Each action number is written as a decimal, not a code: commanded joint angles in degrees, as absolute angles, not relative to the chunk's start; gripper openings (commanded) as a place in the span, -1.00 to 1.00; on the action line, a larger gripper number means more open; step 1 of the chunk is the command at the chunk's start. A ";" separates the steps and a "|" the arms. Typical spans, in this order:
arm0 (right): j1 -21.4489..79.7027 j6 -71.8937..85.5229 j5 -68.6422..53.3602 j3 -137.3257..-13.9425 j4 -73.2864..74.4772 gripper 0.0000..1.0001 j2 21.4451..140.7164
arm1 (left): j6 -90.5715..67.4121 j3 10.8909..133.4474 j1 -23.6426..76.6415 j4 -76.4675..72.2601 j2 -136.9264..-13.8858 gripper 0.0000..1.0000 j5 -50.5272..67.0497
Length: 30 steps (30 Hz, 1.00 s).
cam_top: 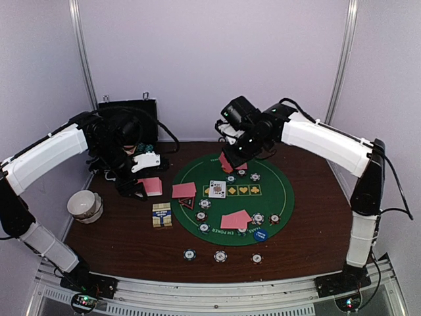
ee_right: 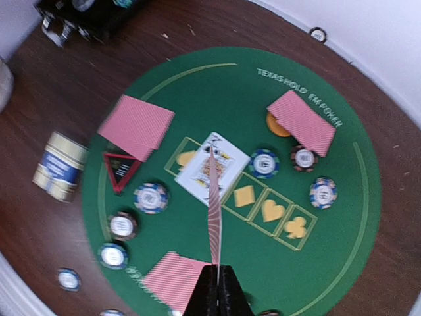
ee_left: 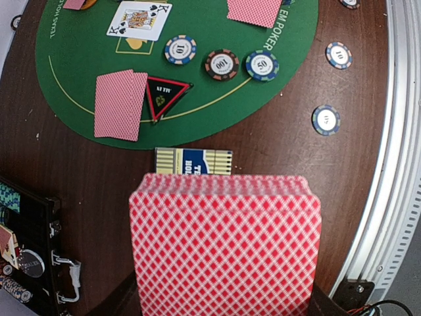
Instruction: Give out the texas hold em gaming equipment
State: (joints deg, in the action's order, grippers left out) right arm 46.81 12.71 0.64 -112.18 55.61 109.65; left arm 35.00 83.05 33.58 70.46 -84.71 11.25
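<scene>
Here we see the left pincer (cam_top: 146, 183) clenched on the red-backed deck (ee_left: 225, 247), card box (ee_left: 193, 161) just beyond its tips; our right pincer (ee_right: 216, 282) pinches a single card (ee_right: 214, 210) edge-on above the face-up king (ee_right: 212, 168).

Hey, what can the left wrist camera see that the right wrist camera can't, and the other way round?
Left wrist only: a thick deck of red-backed cards filling the bottom, and the metal rail along the edge. Right wrist only: a single card seen edge-on, pinched in the right claw, plus the diamond, heart and club squares on the mat. Both: the face-up king, the triangle marker and the small card box.
</scene>
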 commanded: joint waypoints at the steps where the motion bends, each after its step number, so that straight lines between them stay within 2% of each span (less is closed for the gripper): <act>1: 52.20 -5.17 30.64 -109.04 56.91 -1.00 114.06 | 34.89 83.01 33.31 69.43 -83.34 -1.00 11.03; 7: 55.04 -15.07 41.02 -102.60 46.30 -1.00 118.21 | 34.80 82.96 33.31 69.44 -83.47 -1.00 10.93; 18: 58.28 -22.54 41.62 -98.45 35.61 -1.00 124.97 | 34.65 83.59 33.31 69.49 -83.44 -1.00 11.05; 28: 59.62 -25.21 40.96 -97.26 32.81 -1.00 128.77 | 34.65 83.67 33.31 69.86 -83.30 -1.00 10.84; 29: 59.62 -25.39 41.05 -97.14 32.69 -0.97 128.98 | 34.63 83.66 33.31 69.94 -83.26 -1.00 10.89; 30: 59.64 -25.50 40.98 -97.08 32.86 -0.77 129.14 | 34.62 83.74 33.31 69.89 -83.28 -1.00 10.89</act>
